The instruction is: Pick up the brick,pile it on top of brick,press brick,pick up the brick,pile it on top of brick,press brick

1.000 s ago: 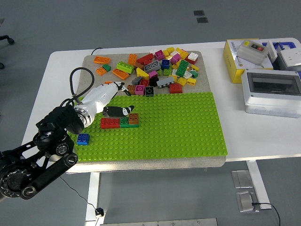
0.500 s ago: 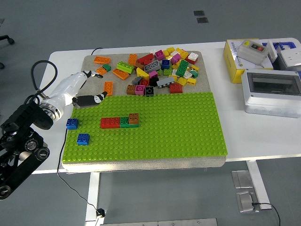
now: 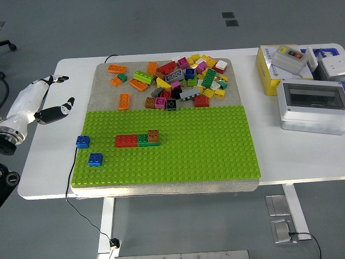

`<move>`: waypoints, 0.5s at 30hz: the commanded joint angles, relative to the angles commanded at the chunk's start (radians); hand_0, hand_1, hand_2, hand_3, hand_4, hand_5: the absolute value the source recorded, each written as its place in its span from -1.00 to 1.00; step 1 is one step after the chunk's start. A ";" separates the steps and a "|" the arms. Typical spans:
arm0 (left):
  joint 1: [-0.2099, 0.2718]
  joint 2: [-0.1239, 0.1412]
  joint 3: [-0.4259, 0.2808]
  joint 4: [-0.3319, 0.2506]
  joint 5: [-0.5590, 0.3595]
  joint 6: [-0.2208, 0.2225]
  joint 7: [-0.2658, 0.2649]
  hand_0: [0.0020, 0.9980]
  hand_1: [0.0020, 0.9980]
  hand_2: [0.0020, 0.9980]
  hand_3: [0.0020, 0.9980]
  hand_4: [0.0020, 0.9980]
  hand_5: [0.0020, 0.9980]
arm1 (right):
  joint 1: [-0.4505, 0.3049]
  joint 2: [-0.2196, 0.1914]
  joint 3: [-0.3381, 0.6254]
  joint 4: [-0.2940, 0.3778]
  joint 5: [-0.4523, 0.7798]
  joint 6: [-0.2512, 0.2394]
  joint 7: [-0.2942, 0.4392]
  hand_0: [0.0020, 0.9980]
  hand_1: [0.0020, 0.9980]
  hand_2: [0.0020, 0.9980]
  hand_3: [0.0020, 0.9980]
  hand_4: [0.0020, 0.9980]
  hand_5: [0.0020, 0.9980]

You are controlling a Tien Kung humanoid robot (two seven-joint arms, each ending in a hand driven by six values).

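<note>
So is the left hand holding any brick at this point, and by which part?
Nothing is held. The left hand is off the table's left edge with fingers spread and empty; the bricks sit on the green baseplate.

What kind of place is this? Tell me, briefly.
Probably a robotics lab or test room: a white table bearing a green baseplate, loose toy bricks and an electrical enclosure box, over grey floor.

Glossy plastic bricks (image 3: pixel 178 81), studded plastic baseplate (image 3: pixel 205 145)
</note>
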 joint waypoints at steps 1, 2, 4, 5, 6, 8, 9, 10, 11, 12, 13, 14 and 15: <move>0.010 -0.011 -0.014 -0.001 -0.005 0.012 -0.024 0.94 0.74 0.69 0.70 0.19 -0.53 | 0.000 -0.001 -0.009 0.000 0.006 0.000 0.001 0.39 0.31 0.37 0.54 0.20 1.00; 0.017 -0.020 -0.025 -0.001 -0.009 0.019 -0.041 0.90 0.69 0.61 0.63 0.04 -0.67 | -0.001 -0.001 -0.016 0.000 0.011 0.001 0.002 0.39 0.31 0.37 0.54 0.19 1.00; 0.028 -0.036 -0.040 0.005 -0.010 0.029 -0.067 0.90 0.69 0.61 0.63 0.04 -0.67 | -0.002 -0.002 -0.028 0.000 0.020 0.001 0.003 0.39 0.31 0.37 0.54 0.19 1.00; 0.033 -0.043 -0.046 0.011 -0.010 0.032 -0.074 0.90 0.69 0.61 0.63 0.04 -0.67 | -0.002 -0.003 -0.033 0.000 0.023 0.002 0.004 0.39 0.31 0.37 0.54 0.19 1.00; 0.036 -0.048 -0.050 0.016 -0.008 0.034 -0.079 0.90 0.69 0.61 0.63 0.04 -0.67 | -0.001 -0.004 -0.037 0.000 0.025 0.002 0.004 0.39 0.31 0.37 0.54 0.19 1.00; 0.045 -0.057 -0.054 0.024 -0.004 0.040 -0.086 0.87 0.67 0.58 0.60 -0.14 -0.81 | 0.000 -0.005 -0.042 0.000 0.026 0.002 0.004 0.40 0.31 0.37 0.53 0.19 1.00; 0.048 -0.060 -0.056 0.026 -0.003 0.043 -0.088 0.87 0.67 0.58 0.60 -0.14 -0.81 | 0.001 -0.006 -0.043 0.000 0.026 0.002 0.004 0.40 0.31 0.37 0.53 0.19 1.00; 0.053 -0.063 -0.057 0.027 -0.002 0.046 -0.090 0.87 0.67 0.58 0.60 -0.14 -0.81 | 0.001 -0.007 -0.044 0.000 0.026 0.002 0.004 0.40 0.31 0.37 0.53 0.19 1.00; 0.057 -0.066 -0.058 0.027 0.000 0.049 -0.092 0.87 0.67 0.58 0.60 -0.14 -0.81 | 0.002 -0.007 -0.045 0.000 0.026 0.002 0.004 0.40 0.31 0.37 0.53 0.19 1.00; 0.062 -0.070 -0.059 0.028 0.003 0.052 -0.093 0.87 0.67 0.58 0.60 -0.14 -0.81 | 0.003 -0.008 -0.047 0.000 0.026 0.002 0.004 0.40 0.31 0.37 0.53 0.19 1.00; 0.069 -0.074 -0.060 0.030 0.006 0.055 -0.095 0.87 0.67 0.58 0.60 -0.14 -0.81 | 0.003 -0.008 -0.048 0.000 0.026 0.002 0.004 0.40 0.31 0.37 0.53 0.19 1.00; 0.072 -0.076 -0.059 0.032 0.008 0.056 -0.095 0.86 0.67 0.58 0.58 -0.20 -0.86 | 0.004 -0.009 -0.049 0.000 0.026 0.002 0.004 0.40 0.31 0.37 0.53 0.19 1.00; 0.075 -0.078 -0.059 0.034 0.010 0.057 -0.095 0.86 0.67 0.58 0.58 -0.20 -0.86 | 0.004 -0.009 -0.049 0.000 0.025 0.002 0.003 0.40 0.31 0.37 0.53 0.19 1.00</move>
